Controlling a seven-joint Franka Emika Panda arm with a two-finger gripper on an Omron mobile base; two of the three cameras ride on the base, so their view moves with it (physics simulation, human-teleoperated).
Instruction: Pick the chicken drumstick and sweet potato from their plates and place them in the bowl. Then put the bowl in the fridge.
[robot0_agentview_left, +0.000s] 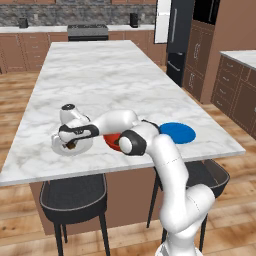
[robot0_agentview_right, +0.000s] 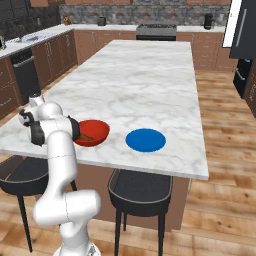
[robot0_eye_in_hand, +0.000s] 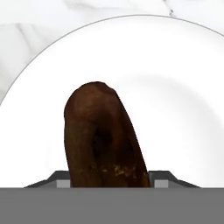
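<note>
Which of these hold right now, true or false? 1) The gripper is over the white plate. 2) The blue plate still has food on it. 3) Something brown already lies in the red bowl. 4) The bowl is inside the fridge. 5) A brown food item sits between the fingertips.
1) True: the gripper is down at the white plate.
2) False: the blue plate is bare.
3) True: a brown piece lies in the red bowl.
4) False: the bowl stands on the island counter, between the two plates.
5) True: the brown food item lies between the fingertips, on the white plate.
</note>
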